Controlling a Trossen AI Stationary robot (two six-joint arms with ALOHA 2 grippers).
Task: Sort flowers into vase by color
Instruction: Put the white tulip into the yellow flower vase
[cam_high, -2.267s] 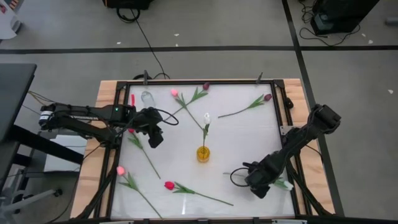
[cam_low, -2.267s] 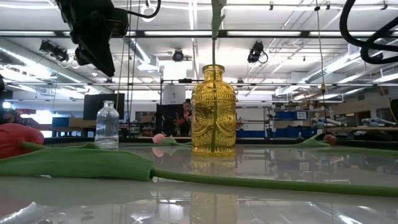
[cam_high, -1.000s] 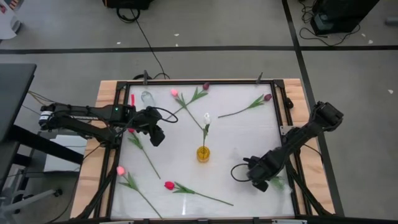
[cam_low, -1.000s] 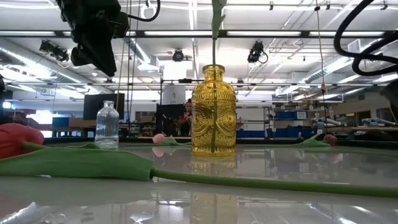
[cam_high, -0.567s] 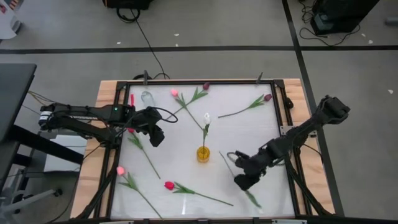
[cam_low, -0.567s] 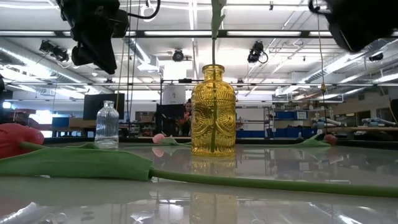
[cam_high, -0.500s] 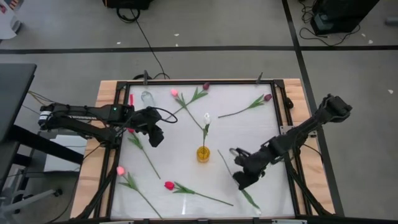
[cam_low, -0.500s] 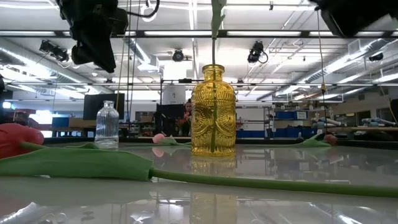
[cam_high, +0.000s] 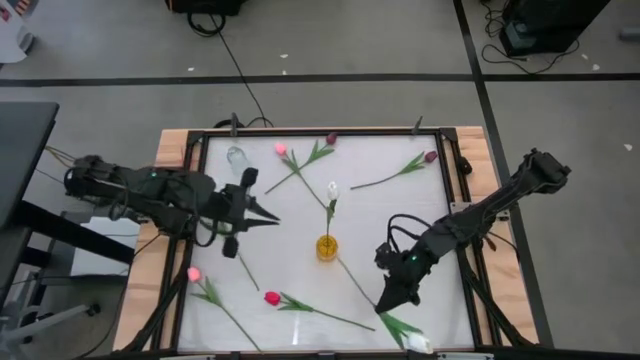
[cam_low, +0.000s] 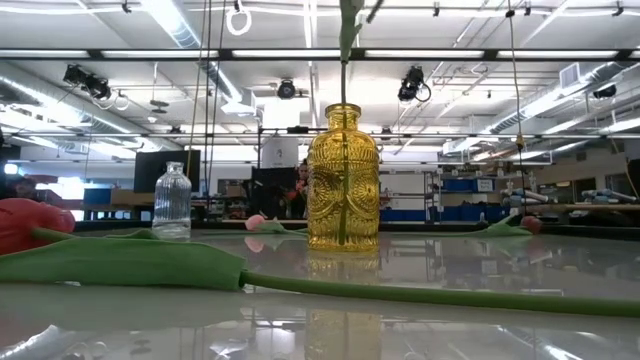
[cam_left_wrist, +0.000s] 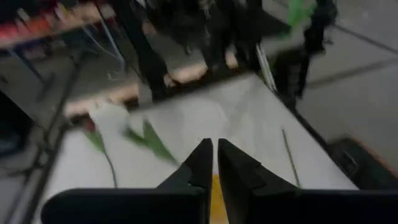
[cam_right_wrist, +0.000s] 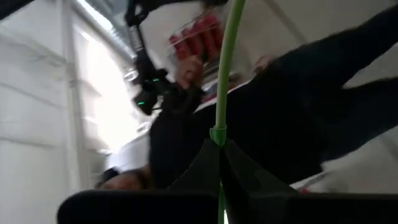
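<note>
Now a white tulip (cam_high: 400, 328) is clamped mid-stem by the right gripper (cam_high: 388, 299) over the table's (cam_high: 400, 215) front edge; light, whippy; left gripper (cam_high: 268, 219) is pinched empty.

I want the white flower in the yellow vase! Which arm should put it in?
The right arm. Its pincer is shut on the white tulip's stem, whose tip points toward the yellow vase. The left pincer holds nothing.

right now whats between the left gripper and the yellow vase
In the high view, only bare tabletop lies between the left gripper and the yellow vase; the white tulip standing in that vase rises just beyond that line.
</note>
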